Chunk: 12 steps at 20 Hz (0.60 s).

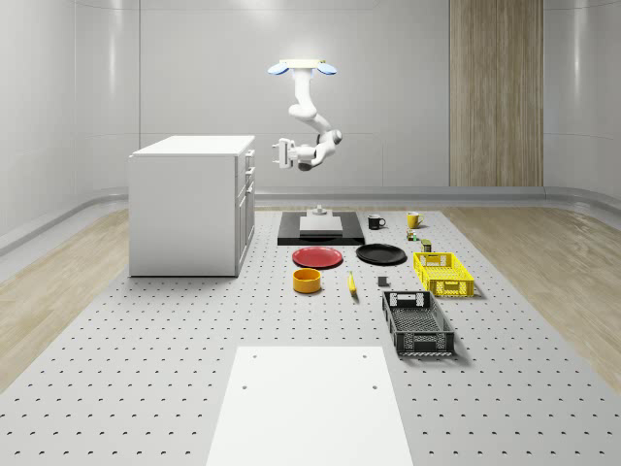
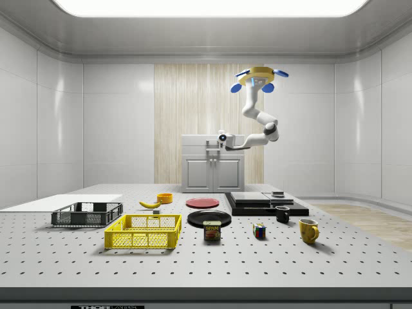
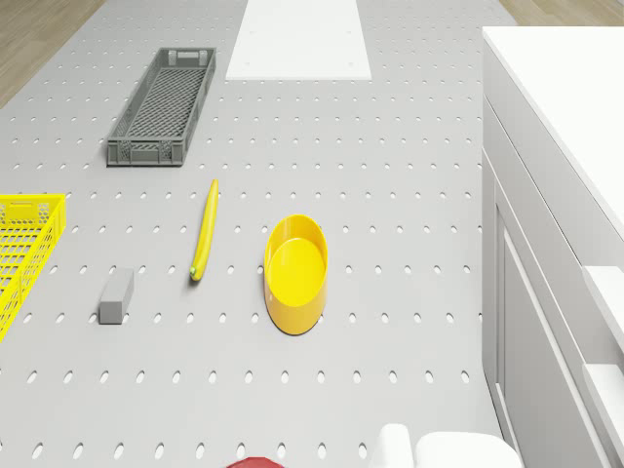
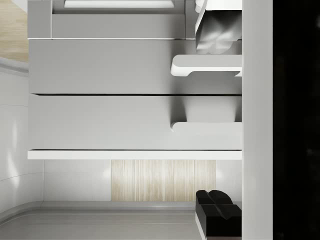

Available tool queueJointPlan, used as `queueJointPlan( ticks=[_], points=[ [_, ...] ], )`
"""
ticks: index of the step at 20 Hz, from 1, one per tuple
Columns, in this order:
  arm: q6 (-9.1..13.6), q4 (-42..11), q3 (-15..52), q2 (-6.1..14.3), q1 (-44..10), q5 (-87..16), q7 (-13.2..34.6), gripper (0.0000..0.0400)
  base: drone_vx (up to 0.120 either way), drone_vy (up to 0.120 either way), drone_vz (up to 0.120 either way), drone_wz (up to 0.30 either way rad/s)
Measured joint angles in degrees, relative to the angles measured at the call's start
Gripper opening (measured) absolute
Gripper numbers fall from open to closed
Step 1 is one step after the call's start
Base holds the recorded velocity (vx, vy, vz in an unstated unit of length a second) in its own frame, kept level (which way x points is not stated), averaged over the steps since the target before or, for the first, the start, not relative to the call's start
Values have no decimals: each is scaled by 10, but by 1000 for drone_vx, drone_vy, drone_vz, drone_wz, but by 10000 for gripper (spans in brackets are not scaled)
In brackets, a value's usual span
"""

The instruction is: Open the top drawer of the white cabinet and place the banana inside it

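Note:
The white cabinet (image 1: 189, 204) stands at the whole-scene view's left, with all its drawers shut. I hover in the air beside its drawer side, with the drone (image 1: 301, 68) well above the table. My gripper (image 1: 282, 152) is open and points at the top drawer front (image 1: 249, 156), a short gap away. In the wrist view the gripper (image 4: 217, 122) faces the top drawer's handle (image 4: 206, 127), with the second handle (image 4: 207, 65) beside it. The banana (image 1: 351, 283) lies on the table by a yellow bowl (image 1: 308, 281). The drone view also has the banana (image 3: 204, 230).
A red plate (image 1: 317, 257), black plate (image 1: 380, 254), yellow crate (image 1: 443, 273) and grey crate (image 1: 417, 322) sit on the perforated table. A black platform (image 1: 320, 228) lies under the arm, mugs (image 1: 413, 219) beside it. A small grey block (image 3: 116, 295) lies near the banana.

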<state>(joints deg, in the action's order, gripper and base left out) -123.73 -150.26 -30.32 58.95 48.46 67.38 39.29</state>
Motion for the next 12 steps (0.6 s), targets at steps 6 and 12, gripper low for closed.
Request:
queueJointPlan(
  ticks=[6, 12],
  points=[
    [-5, 2, 14, -14, 0, 22, -11, 400, 67, 0, 0, 0],
    [-20, 7, 39, -38, 8, 60, -29, 400, 0, 0, 0, 0]
  ],
)
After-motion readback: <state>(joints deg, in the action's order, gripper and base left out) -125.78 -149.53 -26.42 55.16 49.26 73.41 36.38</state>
